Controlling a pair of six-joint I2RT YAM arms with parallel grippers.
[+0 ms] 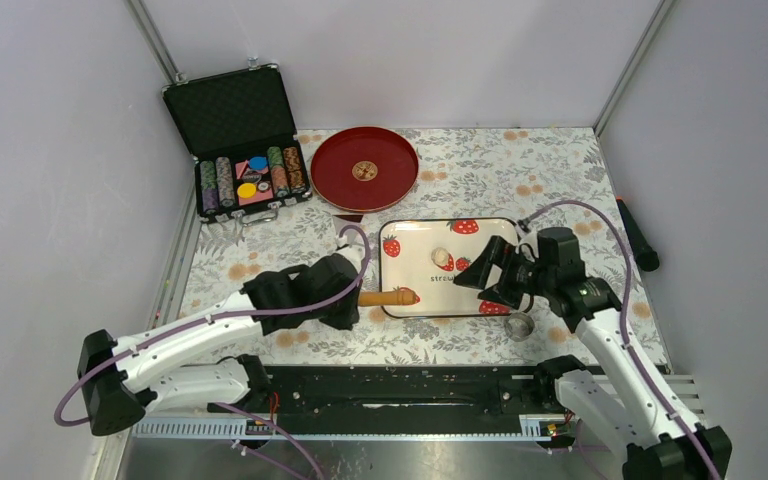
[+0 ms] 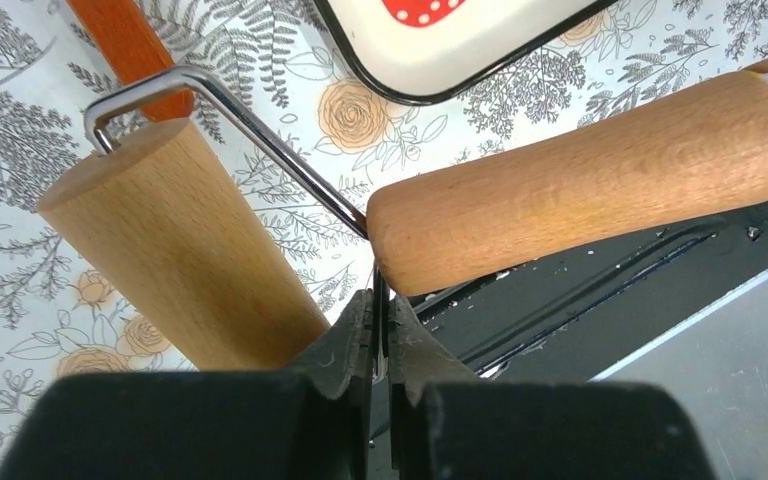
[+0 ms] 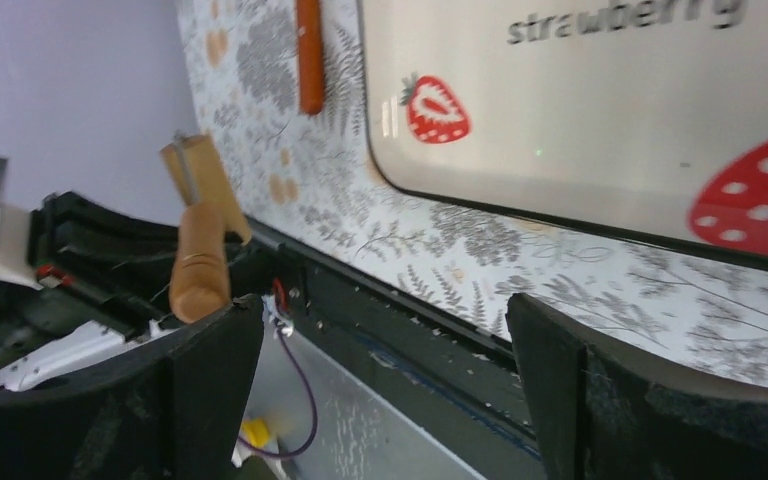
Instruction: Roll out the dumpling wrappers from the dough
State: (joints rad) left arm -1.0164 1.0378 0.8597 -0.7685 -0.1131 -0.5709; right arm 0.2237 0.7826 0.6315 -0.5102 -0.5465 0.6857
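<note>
The left pincer (image 2: 375, 305) is pressing its two black fingers together on the thin chrome wire bracket (image 2: 260, 130) of a tan wooden roller (image 2: 580, 190), gripping the wire where it is meeting the long handle. The roller's short cylinder is pointing away on the left of the fingers, and the handle is stretching off to the right. Seen from above, the handle's end is reaching across the near left rim of a cream rectangular tray with a dark rim and red strawberry prints (image 1: 415, 232). Whether it is touching that rim I cannot tell.

The right pincer (image 3: 380, 385) is hanging with its fingers wide apart and nothing between them, over the tray's near right corner.

A lump of soft pale-cream dough (image 1: 443, 257) is lying on the tray near its middle, just beside a strawberry print. It is sitting left of the right pincer, apart from it, and apart from the roller too.

A small metal ring cutter (image 1: 521, 326) is lying on the floral-patterned counter (image 1: 560, 170), just beside the tray's near right corner. Beyond the tray's far edge, a round red plate with a gold emblem (image 1: 338, 165) is sitting on the counter. To its left, an open black case of coloured poker chips (image 1: 230, 115) is resting at the far left corner.
</note>
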